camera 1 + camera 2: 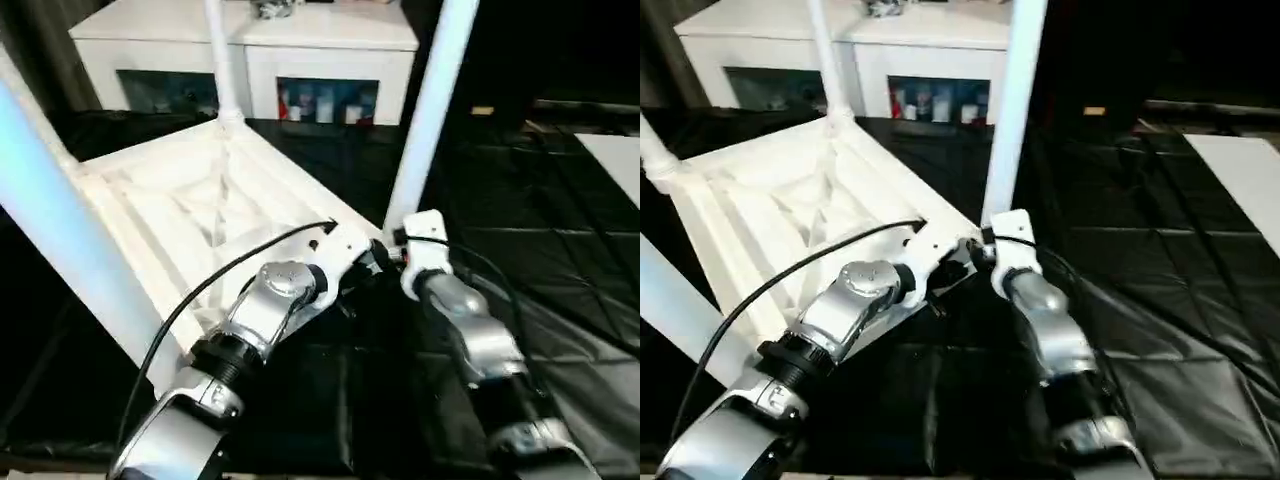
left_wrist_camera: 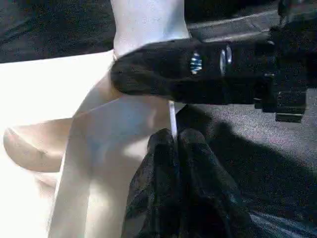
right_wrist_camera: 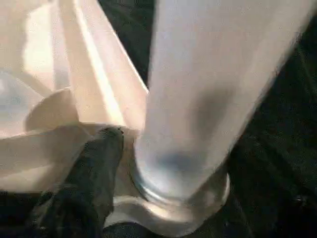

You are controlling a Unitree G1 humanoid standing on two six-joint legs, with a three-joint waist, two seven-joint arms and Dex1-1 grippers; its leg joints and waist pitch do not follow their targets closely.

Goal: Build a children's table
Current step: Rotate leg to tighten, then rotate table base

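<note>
The children's table lies upside down on the black mat, its ribbed white tabletop point(image 1: 190, 215) facing up. Several white legs stand in the corner sockets: one far point(image 1: 225, 60), one at the left point(image 1: 50, 220), one at the near right corner point(image 1: 430, 110). My right gripper point(image 1: 388, 250) is open at the base of that near right leg point(image 3: 208, 89). One black finger point(image 3: 99, 158) stands beside the socket, a little apart from the tube. My left gripper point(image 2: 174, 139) is shut, its fingertips against the tabletop's corner just below the same socket.
A low white cabinet point(image 1: 250, 40) with coloured items on its shelves stands behind the table. Black quilted matting point(image 1: 560, 260) covers the floor to the right. A flat white board point(image 1: 615, 160) lies at the right edge.
</note>
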